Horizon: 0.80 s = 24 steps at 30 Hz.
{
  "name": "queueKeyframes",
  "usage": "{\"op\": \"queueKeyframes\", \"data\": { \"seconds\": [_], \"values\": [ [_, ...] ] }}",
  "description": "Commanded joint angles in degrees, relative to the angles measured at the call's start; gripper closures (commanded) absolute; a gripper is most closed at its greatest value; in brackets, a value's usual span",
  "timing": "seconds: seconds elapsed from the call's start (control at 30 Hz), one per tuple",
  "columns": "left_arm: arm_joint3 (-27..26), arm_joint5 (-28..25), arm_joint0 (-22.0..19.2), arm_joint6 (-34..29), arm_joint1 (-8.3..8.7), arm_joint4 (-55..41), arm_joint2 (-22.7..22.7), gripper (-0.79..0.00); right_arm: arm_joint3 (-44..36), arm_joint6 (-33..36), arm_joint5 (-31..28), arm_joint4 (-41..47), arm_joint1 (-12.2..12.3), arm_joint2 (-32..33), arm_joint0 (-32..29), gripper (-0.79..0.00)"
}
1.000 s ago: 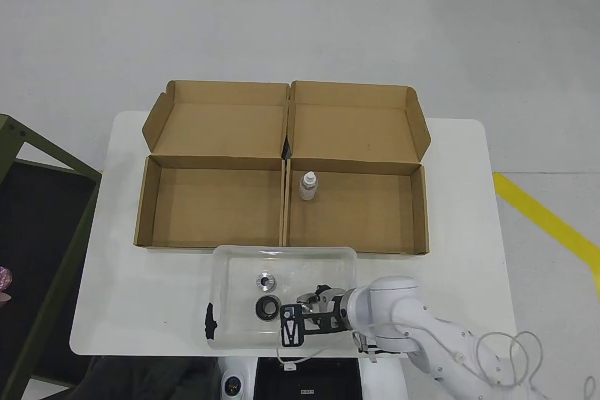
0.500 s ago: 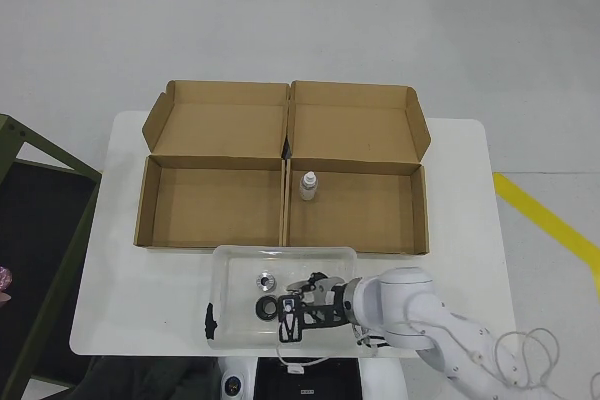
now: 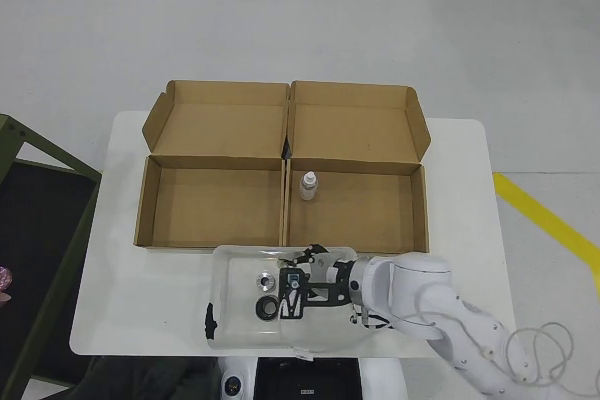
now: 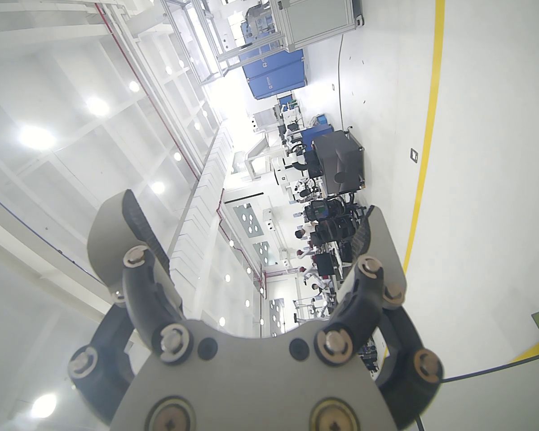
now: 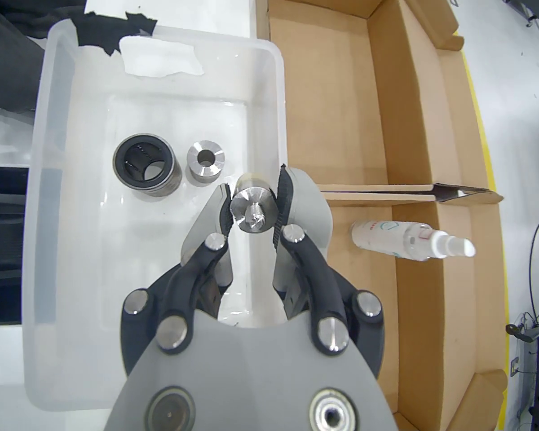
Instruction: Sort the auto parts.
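Note:
My right gripper (image 5: 253,192) is shut on a short silver metal cylinder (image 5: 250,213) over the clear plastic bin (image 5: 49,145). On the bin floor beside it lie a black ring-shaped bearing (image 5: 146,170) and a small silver bushing (image 5: 205,162). From above, the right gripper (image 3: 292,287) hangs over the bin's middle, next to the bearing (image 3: 268,308) and the bushing (image 3: 267,281). My left gripper (image 4: 249,213) is open with nothing between its fingers, pointing out into the room.
Two open cardboard boxes (image 3: 212,205) stand side by side behind the bin. The right box (image 3: 380,215) holds a small white spray bottle (image 3: 308,185). Black tape (image 5: 112,31) marks one bin end. White table shows on both sides.
The right gripper has risen higher above the bin and shifted slightly sideways, carrying the silver cylinder.

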Motion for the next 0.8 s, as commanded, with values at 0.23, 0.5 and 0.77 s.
{"op": "queueKeyframes", "data": {
  "seconds": [0.23, 0.5, 0.77],
  "values": [
    [0.0, 0.0, 0.0, 0.0, 0.0, 0.0, 0.0, -0.785, -0.47, -1.95, 0.8, 0.17, 0.78, 6.08, -0.54, 0.0],
    [0.0, 0.0, 0.0, 0.0, 0.0, 0.0, 0.0, -0.785, -0.2, -2.96, 0.35, 2.01, 1.35, 10.0, -1.32, 0.0],
    [0.0, 0.0, 0.0, 0.0, 0.0, 0.0, 0.0, -0.785, 3.92, -3.61, 1.37, 3.55, 1.06, 9.74, 0.8, 0.0]
  ]
}}
